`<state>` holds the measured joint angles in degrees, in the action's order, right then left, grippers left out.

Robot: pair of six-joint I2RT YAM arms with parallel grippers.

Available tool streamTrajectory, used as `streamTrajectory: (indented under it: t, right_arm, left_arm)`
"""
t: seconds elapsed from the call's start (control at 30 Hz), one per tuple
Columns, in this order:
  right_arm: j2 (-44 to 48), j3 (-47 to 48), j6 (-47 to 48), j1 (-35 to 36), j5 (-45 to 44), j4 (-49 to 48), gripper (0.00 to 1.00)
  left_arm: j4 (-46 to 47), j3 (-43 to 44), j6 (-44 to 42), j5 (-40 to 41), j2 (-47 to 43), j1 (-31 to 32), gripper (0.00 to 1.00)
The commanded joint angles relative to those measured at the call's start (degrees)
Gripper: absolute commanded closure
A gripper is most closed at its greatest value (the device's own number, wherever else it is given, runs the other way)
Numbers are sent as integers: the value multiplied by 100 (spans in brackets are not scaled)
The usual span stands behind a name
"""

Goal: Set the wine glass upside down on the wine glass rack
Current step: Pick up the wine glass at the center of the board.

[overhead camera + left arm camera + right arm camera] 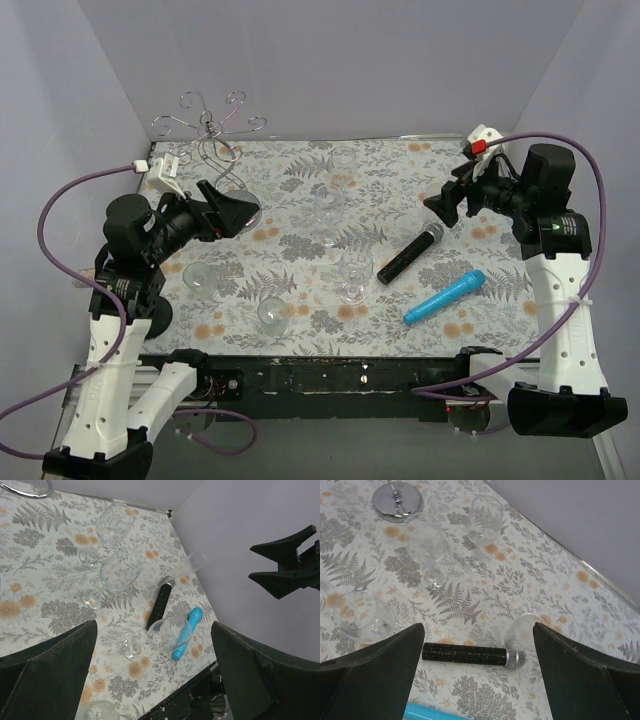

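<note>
text readable: none, in any of the three views
black speckled cylindrical microphone with silver mesh head (408, 255): no legible brand or marking
bright blue plastic cylinder (444, 297), just right of the microphone: no legible marking
red-and-white plastic clip (483, 142), beyond the microphone, far right: too small to read

White perforated links (105, 345), black wrists (165, 225), purple cables (45, 225); red tab (479, 148), perhaps a plug, on the right.
</note>
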<state>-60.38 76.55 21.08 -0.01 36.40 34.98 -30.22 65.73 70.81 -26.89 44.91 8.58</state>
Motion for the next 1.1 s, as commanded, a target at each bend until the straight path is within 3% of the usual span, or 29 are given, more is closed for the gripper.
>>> streamTrajectory:
  t: [0.0, 0.13, 0.4, 0.6, 0.63, 0.8, 1.07]
  right_arm:
    - [-254, 535, 1790, 282, 1411, 911, 2]
    - [-571, 799, 2461, 650, 1941, 1423, 2]
    - [-1134, 1064, 3394, 1547, 1459, 1960, 2]
    - [-1467, 1282, 1490, 1347, -869, 748, 2]
    - [-1572, 1361, 1234, 1172, -1115, 747, 4]
    - [-2047, 1670, 626, 389, -1275, 1300, 36]
    - [-2741, 2126, 415, 282, -1592, 1871, 51]
  left_arm:
    - [-283, 229, -76, -395, 132, 30, 2]
    - [-292, 308, 30, -527, 282, 30, 2]
    - [-344, 449, 12, -369, 352, 30, 2]
    - [-450, 396, -5, -220, 291, 30, 2]
    - [-459, 361, -14, -194, 265, 30, 2]
    - [-529, 282, -84, -132, 229, 30, 2]
    - [-512, 317, -146, -141, 317, 21, 2]
